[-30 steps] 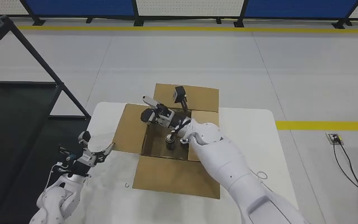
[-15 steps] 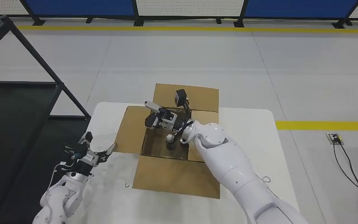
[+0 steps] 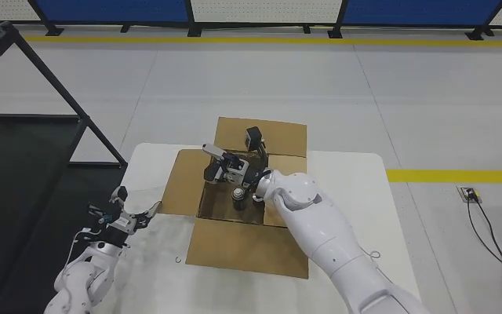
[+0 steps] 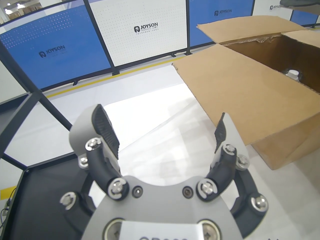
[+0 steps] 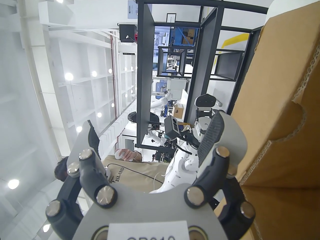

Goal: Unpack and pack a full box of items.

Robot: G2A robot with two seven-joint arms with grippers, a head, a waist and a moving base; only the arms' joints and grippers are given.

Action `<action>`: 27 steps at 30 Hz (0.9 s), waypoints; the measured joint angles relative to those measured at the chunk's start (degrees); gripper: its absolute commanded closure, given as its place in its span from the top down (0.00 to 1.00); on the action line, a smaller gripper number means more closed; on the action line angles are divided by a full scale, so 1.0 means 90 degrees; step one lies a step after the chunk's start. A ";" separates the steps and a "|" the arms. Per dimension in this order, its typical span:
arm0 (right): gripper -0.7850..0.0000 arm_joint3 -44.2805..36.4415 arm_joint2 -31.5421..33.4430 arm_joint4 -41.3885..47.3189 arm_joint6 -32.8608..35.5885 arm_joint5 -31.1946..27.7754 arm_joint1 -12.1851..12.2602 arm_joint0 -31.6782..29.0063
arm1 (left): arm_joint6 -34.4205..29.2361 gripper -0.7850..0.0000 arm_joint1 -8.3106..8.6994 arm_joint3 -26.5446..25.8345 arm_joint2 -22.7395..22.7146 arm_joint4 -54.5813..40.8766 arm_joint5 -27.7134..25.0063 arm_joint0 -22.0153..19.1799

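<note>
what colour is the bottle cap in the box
White cap, best seen in the left wrist view.

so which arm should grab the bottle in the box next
Right. The right gripper hangs open above the box, near the bottle inside; the left gripper is open but off beside the box, past its flap.
</note>
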 measured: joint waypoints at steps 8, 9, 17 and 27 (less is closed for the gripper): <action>1.00 -0.0094 0.0065 -0.0059 -0.0012 0.0048 0.0023 -0.0104 | 0.0010 1.00 0.0002 0.0033 0.0034 0.0033 0.0011 -0.0025; 1.00 -0.0112 0.0074 -0.0069 -0.0013 0.0048 0.0028 -0.0120 | 0.0015 1.00 0.0003 0.0032 0.0034 0.0031 0.0006 -0.0025; 1.00 -0.0305 0.0160 -0.0193 -0.0008 0.0131 0.0082 -0.0255 | 0.0053 1.00 0.0002 -0.0008 0.0086 0.0050 -0.0010 0.0010; 1.00 -0.0486 0.0219 -0.0283 -0.0015 0.0221 0.0118 -0.0362 | 0.0064 1.00 0.0002 0.0036 0.0160 0.0129 -0.0021 -0.0038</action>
